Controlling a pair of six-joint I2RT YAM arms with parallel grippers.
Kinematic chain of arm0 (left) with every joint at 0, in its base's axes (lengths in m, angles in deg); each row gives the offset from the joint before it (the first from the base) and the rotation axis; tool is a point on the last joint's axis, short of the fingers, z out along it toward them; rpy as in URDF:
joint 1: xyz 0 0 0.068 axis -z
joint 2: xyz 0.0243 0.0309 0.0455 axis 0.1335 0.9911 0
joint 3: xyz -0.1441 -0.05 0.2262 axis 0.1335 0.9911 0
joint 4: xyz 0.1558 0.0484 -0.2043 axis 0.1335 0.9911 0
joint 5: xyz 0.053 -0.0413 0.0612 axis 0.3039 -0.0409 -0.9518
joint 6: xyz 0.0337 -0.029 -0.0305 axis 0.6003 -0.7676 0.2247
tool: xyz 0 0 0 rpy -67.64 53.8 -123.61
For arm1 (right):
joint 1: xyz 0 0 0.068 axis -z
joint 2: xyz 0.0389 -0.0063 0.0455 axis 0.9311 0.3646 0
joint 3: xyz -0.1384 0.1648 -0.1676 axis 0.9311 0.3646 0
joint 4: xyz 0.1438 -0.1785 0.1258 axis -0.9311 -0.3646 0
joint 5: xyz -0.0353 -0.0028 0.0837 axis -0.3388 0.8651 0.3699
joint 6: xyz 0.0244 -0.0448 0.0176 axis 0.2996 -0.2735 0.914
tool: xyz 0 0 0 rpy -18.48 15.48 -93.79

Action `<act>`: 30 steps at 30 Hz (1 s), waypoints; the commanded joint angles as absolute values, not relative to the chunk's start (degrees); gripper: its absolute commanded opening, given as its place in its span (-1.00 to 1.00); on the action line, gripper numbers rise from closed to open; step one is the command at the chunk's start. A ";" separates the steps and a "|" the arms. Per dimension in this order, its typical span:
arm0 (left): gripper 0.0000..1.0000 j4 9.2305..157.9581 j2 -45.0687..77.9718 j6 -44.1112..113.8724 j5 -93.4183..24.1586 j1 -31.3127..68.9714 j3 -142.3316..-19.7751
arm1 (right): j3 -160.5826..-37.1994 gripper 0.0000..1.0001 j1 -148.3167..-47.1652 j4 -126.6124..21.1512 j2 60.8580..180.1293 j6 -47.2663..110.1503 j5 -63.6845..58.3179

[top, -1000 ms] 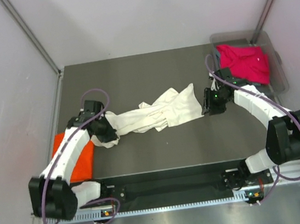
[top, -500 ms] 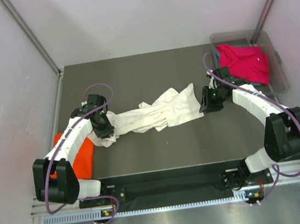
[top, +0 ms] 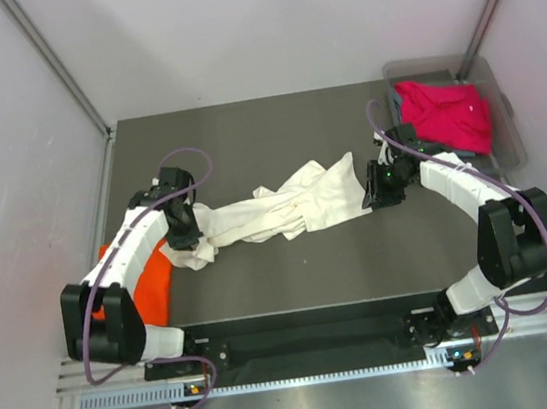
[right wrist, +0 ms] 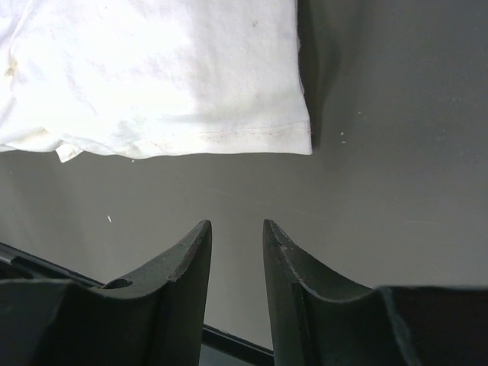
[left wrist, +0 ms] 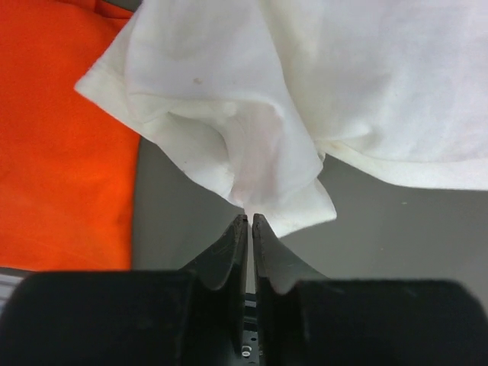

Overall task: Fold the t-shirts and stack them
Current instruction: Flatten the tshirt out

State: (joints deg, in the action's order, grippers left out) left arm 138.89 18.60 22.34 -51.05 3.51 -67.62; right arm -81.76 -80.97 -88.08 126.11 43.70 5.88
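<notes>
**Grey tabletop: a thin bite and a crowded left end**

Grey table (top: 274, 134) carries the white shirt (top: 284, 208) as a bunched rope across its middle, neither flat nor folded. At the shirt's left end the left gripper (left wrist: 249, 221) has its jaws pressed together, with a cloth fold meeting the tips. I cannot tell whether any cloth is caught. Just off the shirt's right hem the right gripper (right wrist: 235, 240) stands narrowly parted and empty.

As I judge the risks, a pull from the left could slip off so slight a bite. It could also drag the twisted shirt instead of spreading it. The orange shirt (top: 153, 281) lies just left of the white shirt, whose end overlaps its edge in the left wrist view, so a sweep there may rumple it. Right of the shirt, the bin (top: 513, 138) holding the pink shirt (top: 448, 111) hems that arm in.

Bare table shows beyond the shirt and on its near side.
</notes>
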 commanded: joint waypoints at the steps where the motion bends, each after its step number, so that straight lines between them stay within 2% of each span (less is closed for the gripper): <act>1: -0.73 137.64 23.83 25.54 -51.24 3.23 -69.44 | -83.55 -0.32 -81.45 -86.06 125.99 42.21 6.73; 13: -0.44 135.44 26.73 27.83 -50.45 3.23 -69.44 | -82.94 -0.35 -81.45 -85.36 125.54 42.21 7.17; 21: -0.38 133.69 28.06 28.71 -44.57 3.23 -71.46 | -83.02 -0.37 -81.45 -84.92 126.69 42.47 7.60; 24: -0.29 132.28 28.67 29.58 -45.18 3.14 -70.76 | -83.11 -0.37 -81.53 -84.83 126.86 42.64 7.25; 30: -0.29 131.75 33.41 30.64 -43.25 3.14 -71.81 | -83.73 -0.38 -81.53 -84.65 127.30 42.99 7.43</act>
